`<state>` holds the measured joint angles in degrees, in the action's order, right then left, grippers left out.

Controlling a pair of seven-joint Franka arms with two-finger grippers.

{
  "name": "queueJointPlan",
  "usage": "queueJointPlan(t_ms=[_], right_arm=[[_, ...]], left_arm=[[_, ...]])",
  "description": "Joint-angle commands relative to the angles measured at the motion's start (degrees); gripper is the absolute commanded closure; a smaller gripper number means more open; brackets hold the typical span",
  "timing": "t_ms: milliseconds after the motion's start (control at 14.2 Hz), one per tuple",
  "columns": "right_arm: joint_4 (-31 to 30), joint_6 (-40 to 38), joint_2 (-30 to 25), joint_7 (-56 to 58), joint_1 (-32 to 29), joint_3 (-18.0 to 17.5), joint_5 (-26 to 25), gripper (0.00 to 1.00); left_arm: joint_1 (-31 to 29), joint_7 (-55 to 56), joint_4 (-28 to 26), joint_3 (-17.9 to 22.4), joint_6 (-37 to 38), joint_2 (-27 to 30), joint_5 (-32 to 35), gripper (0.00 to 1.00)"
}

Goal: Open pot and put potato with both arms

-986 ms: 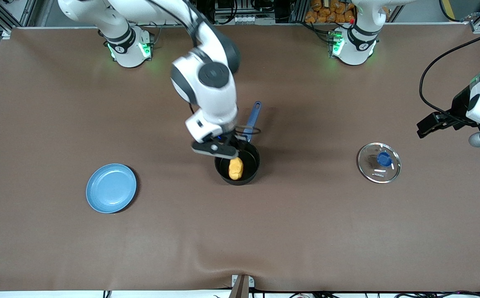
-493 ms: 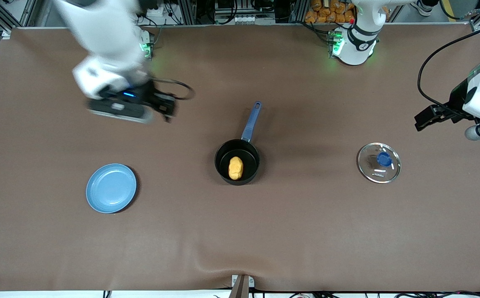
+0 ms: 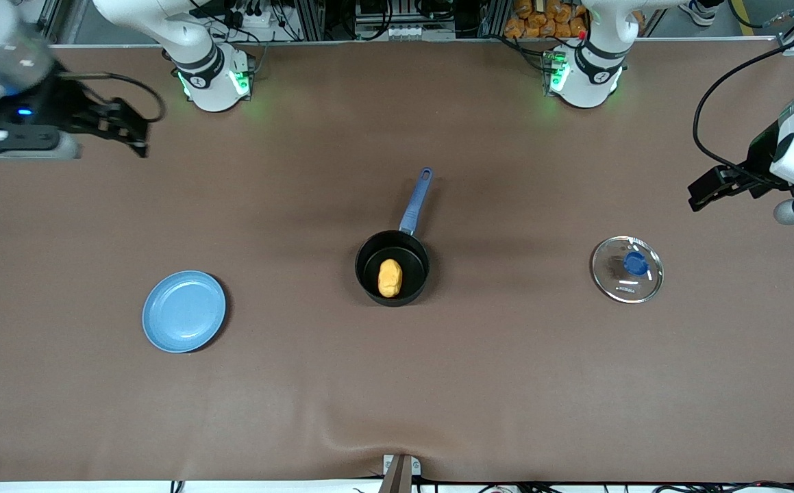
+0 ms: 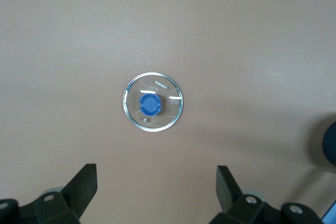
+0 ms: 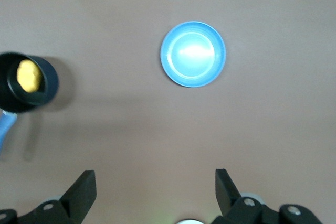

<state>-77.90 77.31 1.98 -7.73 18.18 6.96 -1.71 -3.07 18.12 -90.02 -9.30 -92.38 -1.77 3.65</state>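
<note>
The light-blue plate (image 3: 184, 311) lies lowest in the front view, in the lower part of the frame toward the right arm's end of the table, bare and unmoved since the earlier frames. Just above it in the frame, at the centre, sits the pot (image 3: 392, 267), uncovered, with the potato (image 3: 390, 277) lying inside on its black bottom; its blue handle (image 3: 416, 200) points up the frame toward the robots' bases. Pot and potato lie exactly as they did a second ago. Level with the pot, toward the left arm's end, the clear glass lid (image 3: 627, 269) rests flat on the table with its blue knob (image 3: 635, 262) up, also unchanged.

What has changed is the right arm. A second ago the right gripper (image 3: 119, 127) hung over the pot right at the potato; half a second ago it had pulled up and away; now it is at the upper edge of the frame's right-arm end, high over bare table, well apart from the pot. In the right wrist view its fingers (image 5: 81, 190) stand wide apart and empty, with the plate (image 5: 193, 53) and the pot (image 5: 29, 81) far below.

The left gripper (image 3: 705, 192) hovers over the table's edge near the lid, almost where it was, fingers (image 4: 84, 184) spread and empty above the lid (image 4: 153, 102).
</note>
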Motion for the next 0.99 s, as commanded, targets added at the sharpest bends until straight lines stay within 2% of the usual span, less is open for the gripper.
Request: queueJointPlan(t_ms=[0, 282, 493, 634, 775, 915], right_arm=[[-1.6, -0.2, -1.3, 8.9, -6.6, -1.1, -0.6, 0.0], [-1.6, -0.1, -1.7, 18.3, -14.2, -1.2, -0.5, 0.0], [-1.6, 0.3, -1.5, 18.3, -15.5, -1.0, 0.0, 0.0], [-1.7, 1.7, -1.8, 18.3, -16.3, -1.3, 0.5, 0.0], [-2.8, 2.8, -2.6, 18.3, -17.0, -1.6, 1.0, 0.0], [-7.5, 6.6, -4.9, 18.3, -19.2, -1.7, 4.2, 0.0]], left_arm=[[-0.3, -0.4, 0.5, -0.5, 1.3, 0.6, -0.8, 0.0], [-0.4, -0.6, 1.2, -0.4, 1.3, 0.6, -1.2, 0.0], [0.3, -1.3, 1.1, 0.3, 1.8, 2.5, -1.3, 0.0], [2.0, -1.2, 1.0, 1.1, 4.8, 3.4, -1.8, 0.0], [3.2, -1.2, 0.7, 2.6, 5.8, 3.5, -1.9, 0.0], [3.3, -1.2, 1.0, 2.4, 5.8, 3.5, -2.5, 0.0]])
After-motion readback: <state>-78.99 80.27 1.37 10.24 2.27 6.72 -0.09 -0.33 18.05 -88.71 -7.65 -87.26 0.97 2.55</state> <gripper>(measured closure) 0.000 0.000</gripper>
